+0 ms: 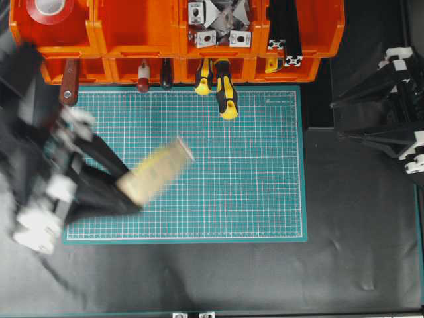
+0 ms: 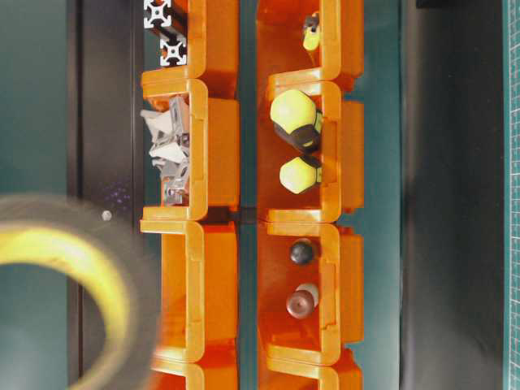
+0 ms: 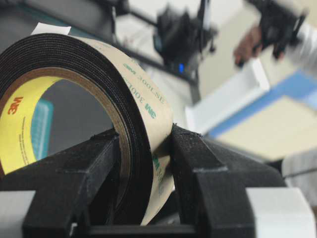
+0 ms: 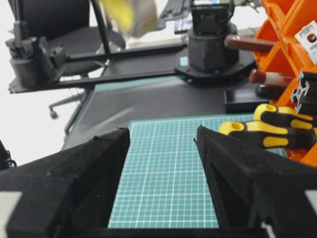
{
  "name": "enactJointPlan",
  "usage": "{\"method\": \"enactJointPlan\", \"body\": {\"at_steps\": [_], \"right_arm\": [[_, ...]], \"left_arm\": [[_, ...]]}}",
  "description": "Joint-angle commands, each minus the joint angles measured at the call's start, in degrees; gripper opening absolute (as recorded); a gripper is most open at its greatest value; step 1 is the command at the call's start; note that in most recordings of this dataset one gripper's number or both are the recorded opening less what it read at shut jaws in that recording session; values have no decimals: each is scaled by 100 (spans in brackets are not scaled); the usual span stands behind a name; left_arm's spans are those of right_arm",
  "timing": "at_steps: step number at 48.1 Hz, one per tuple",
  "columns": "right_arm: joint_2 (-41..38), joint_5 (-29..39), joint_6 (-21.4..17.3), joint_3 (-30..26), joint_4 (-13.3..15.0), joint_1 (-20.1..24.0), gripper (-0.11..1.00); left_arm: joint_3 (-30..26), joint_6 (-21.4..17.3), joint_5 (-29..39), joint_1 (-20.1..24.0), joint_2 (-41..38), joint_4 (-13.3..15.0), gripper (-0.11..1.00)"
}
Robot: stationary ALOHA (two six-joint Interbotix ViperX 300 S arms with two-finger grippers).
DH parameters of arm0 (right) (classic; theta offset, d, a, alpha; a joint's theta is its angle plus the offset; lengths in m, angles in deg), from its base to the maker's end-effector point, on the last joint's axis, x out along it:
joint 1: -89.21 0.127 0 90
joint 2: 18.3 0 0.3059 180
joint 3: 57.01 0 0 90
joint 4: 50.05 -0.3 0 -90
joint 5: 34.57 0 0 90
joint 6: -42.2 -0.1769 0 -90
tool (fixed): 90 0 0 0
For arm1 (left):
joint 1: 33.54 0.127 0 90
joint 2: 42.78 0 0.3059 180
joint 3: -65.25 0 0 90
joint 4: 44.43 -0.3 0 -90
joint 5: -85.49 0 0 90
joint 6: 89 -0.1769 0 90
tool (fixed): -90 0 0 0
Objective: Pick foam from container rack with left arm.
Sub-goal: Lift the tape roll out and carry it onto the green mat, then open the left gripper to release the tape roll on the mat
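A: The fingers (image 3: 198, 168) of the left gripper (image 1: 129, 189) are clamped on the wall of the foam (image 1: 156, 173), one finger inside the ring and one outside, as the left wrist view shows plainly.

B: So where is the roll relative to those fingers?

A: Right between them and jutting past the tips, held in the air over the green mat (image 1: 252, 165). It is smeared with motion blur overhead, so its exact edges are hard to fix.

B: And the container rack (image 1: 132, 36)?

A: Well beyond the fingertips, along the far edge of the mat. I'd judge the pick done: the foam is out of the bins and the step in hand is carrying it clear. What comes next calls for a firm hold and a steady path, then presumably a gentle set-down on the mat.

B: Which way does the roll point?

A: It stands on edge in the grip. In the overhead view its long blurred shape runs from the fingers up and to the right, toward the mat's middle. The hole's direction I cannot fix exactly.

B: And further right?

A: The right gripper (image 4: 162, 136) hangs well apart from the foam, jaws spread wide, holding nothing.
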Motion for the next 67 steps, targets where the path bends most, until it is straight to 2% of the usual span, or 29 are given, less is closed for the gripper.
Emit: {"method": "enactJointPlan", "body": {"at_steps": [1,10,19,40,52,55,57,63,67], "right_arm": [[44,53,-9,-229,-9,18,57],[185,272,-9,-290,-18,18,57],[281,413,-18,-325,-26,18,57],[290,413,-18,-334,-26,9,57],[290,413,-18,-334,-26,9,57],[281,413,-18,-334,-26,9,57],[281,413,-18,-334,-26,18,57],[290,413,-18,-334,-26,18,57],[290,413,-18,-334,-26,9,57]], "left_arm": [[9,-35,-290,-35,-299,-44,30],[237,-123,-475,-44,-993,-35,30],[229,-158,-325,-35,-1485,-44,30],[176,-185,132,26,-1600,-44,30],[-62,-782,123,35,-1670,-44,29],[-132,-835,123,44,-1696,-35,30],[-149,-835,123,53,-1705,-44,36],[-132,-782,149,79,-1705,-35,71],[-123,-765,149,97,-1688,-44,87]]}}
